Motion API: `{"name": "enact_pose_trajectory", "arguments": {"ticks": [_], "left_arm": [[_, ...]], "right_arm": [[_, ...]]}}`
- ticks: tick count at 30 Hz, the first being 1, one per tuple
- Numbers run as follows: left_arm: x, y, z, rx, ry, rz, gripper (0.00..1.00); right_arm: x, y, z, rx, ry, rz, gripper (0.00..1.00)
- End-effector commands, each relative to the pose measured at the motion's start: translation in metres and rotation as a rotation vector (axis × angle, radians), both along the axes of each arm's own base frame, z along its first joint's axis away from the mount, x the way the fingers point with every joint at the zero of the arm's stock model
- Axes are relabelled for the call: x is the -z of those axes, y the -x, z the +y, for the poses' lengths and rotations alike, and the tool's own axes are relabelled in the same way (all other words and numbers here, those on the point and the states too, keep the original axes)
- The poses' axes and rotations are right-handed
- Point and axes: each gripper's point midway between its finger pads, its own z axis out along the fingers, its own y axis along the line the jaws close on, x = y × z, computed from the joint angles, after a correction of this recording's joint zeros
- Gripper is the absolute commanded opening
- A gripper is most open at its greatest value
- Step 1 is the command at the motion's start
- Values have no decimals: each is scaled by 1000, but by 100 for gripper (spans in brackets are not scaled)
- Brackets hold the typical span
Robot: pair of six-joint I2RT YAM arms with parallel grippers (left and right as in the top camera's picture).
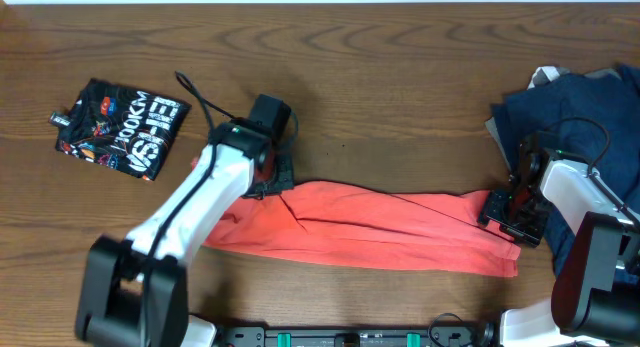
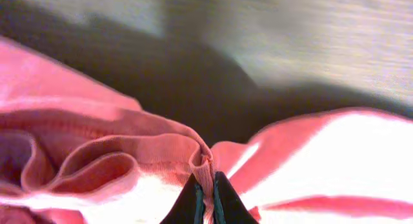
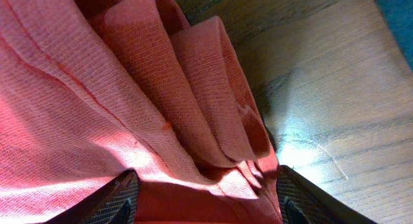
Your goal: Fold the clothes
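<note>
Red shirt [image 2: 129, 153] pinched at one end, lying in a long band across the bench [image 1: 400, 87].
Left claw [image 2: 206, 198] is closed tight on a ribbed fold at one end. Right claw [image 3: 210, 195] is open over the bunched other end, fingers parted around thick folds. Navy pile [image 1: 570, 97] lies beside the right claw, and the black shirt [image 1: 125, 127] is well apart, far left.

The left pincer [image 2: 208, 199] has its two dark tips pressed close together on a thin fold of the red shirt [image 2: 129, 153]. The soft cloth bunches up in folds on both sides. Behind it, the brown desk [image 2: 322, 43] looks blurry.
</note>
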Motion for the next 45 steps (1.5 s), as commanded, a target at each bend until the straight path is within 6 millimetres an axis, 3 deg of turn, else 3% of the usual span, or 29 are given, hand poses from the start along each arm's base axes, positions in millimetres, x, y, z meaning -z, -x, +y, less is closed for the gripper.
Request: {"name": "enact_pose_trajectory", "arguments": {"ticks": [1,8,18,20,30,37,45], "left_arm": [[-9,12,-21,51,46,20,6],[4,36,-36,142,-4,62,6],[4,14,-10,89,-110,-17,7],[4,12,-8,80,-108,-19,16],[2,18,-13,87,-76,-2,15],[-11,22,-20,97,-18,-11,6],[-23,24,-19,101,-6,-44,6]], "right_arm": [[23,17,3,19,-13,70,68],[23,17,3,18,-13,70,68],[23,17,3,15,-14,70,69],[23,17,3,15,-14,70,68],[23,17,3,15,-14,70,69],[23,17,3,15,-14,70,68],[23,17,3,15,-14,70,69]]}}
